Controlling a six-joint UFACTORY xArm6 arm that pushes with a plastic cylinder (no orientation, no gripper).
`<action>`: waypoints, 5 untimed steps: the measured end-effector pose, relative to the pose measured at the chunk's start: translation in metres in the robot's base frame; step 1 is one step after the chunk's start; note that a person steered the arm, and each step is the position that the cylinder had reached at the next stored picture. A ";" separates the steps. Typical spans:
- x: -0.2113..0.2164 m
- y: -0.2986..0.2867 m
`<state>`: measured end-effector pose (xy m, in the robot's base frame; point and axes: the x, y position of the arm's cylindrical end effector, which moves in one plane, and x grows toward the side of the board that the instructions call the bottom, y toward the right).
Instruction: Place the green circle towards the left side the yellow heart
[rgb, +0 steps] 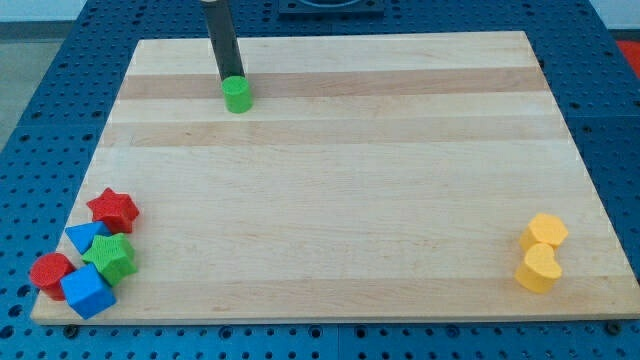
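The green circle (237, 95) sits near the view's top, left of centre, on the wooden board (330, 180). My tip (231, 78) is at the circle's upper edge, touching or nearly touching it from the view's top. The yellow heart (538, 268) lies at the bottom right, far from the circle. A second yellow block (545, 231), roughly hexagonal, sits just above the heart and touches it.
A cluster sits at the bottom left corner: a red star (112, 209), a blue triangle (85, 237), a green star (110, 256), a red round block (50, 271) and a blue cube (87, 291). Blue perforated table surrounds the board.
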<state>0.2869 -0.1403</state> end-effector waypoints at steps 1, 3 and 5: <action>-0.025 -0.016; 0.000 -0.059; 0.064 0.028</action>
<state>0.3506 -0.1126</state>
